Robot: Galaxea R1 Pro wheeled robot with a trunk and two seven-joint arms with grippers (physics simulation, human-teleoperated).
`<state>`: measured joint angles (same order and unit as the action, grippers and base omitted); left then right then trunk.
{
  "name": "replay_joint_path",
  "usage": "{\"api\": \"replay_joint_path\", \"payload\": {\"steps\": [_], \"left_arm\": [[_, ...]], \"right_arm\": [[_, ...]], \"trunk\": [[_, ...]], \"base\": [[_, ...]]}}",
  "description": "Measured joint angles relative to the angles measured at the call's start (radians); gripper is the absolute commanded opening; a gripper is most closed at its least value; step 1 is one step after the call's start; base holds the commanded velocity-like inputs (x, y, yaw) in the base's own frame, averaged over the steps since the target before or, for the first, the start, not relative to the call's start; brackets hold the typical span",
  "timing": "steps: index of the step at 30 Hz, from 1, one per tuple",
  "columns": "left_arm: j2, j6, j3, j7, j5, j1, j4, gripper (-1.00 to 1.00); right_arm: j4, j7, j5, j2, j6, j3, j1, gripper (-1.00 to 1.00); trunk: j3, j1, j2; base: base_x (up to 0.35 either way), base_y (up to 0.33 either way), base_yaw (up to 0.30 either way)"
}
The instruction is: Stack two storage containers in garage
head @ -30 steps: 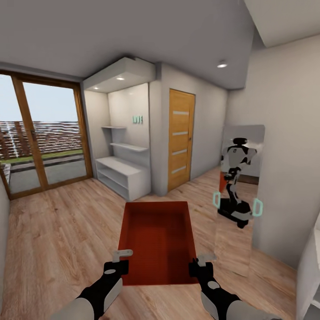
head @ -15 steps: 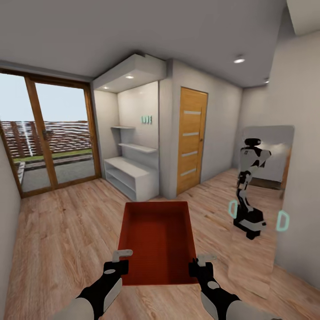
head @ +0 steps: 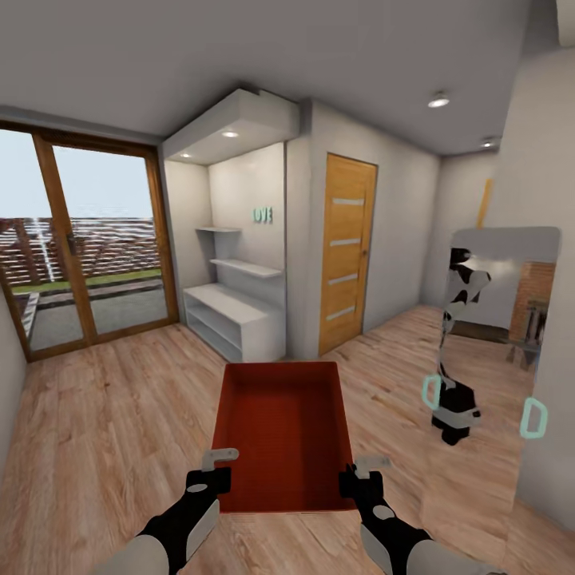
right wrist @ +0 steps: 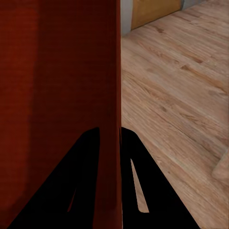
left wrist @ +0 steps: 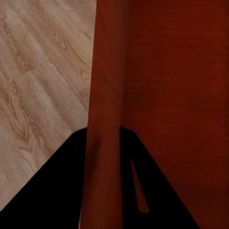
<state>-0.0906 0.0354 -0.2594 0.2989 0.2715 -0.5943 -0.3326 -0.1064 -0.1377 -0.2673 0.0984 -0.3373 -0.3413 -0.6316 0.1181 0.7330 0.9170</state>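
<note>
From the head view, we hold one storage container (head: 279, 431), an orange-red open box, out in front of us above the light wood plank floor (head: 104, 415). Our left gripper (head: 214, 469) is clamped on the near left wall of the box, and our right gripper (head: 361, 473) is clamped on the near right wall, so the box hangs level between the two. Ahead stands a white shelf unit (head: 231, 315) in a lit alcove, with a wooden door (head: 347, 251) just to its right. Wood-framed glass doors (head: 80, 247) fill the wall at the left. At the right a mirror (head: 495, 351) leans against the wall and shows our own reflection.

In the left wrist view, the left gripper (left wrist: 106, 167) has its two dark fingers (left wrist: 62, 191) closed on either side of the container (left wrist: 171, 95) wall, one finger outside and one inside, with the wall pinched between them. Plank floor (left wrist: 38, 86) lies beyond the box.

In the right wrist view, the right gripper (right wrist: 110, 167) grips the opposite wall of the container (right wrist: 57, 71) in the same way, its fingers (right wrist: 143, 186) tight against both faces of the thin wall. The plank floor (right wrist: 181, 95) runs on towards the foot of the wooden door (right wrist: 155, 10).
</note>
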Motion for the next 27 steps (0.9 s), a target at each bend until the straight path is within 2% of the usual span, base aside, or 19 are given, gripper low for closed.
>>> {"api": "replay_joint_path", "payload": {"steps": [7,27], "left_arm": [[0.001,0.0,-0.002,-0.001,0.001,0.0,0.0,-1.0],[0.001,0.0,0.0,-0.001,0.0,0.0,0.0,-1.0]], "right_arm": [[0.0,-0.001,-0.001,0.001,-0.001,-0.001,0.0,-1.0],[0.0,-0.001,0.0,0.001,0.0,-0.001,0.0,-1.0]], "trunk": [[0.0,0.0,0.0],[0.0,0.0,0.0]], "base": [[0.322,0.0,-0.066],[0.322,0.02,-0.255]]}}
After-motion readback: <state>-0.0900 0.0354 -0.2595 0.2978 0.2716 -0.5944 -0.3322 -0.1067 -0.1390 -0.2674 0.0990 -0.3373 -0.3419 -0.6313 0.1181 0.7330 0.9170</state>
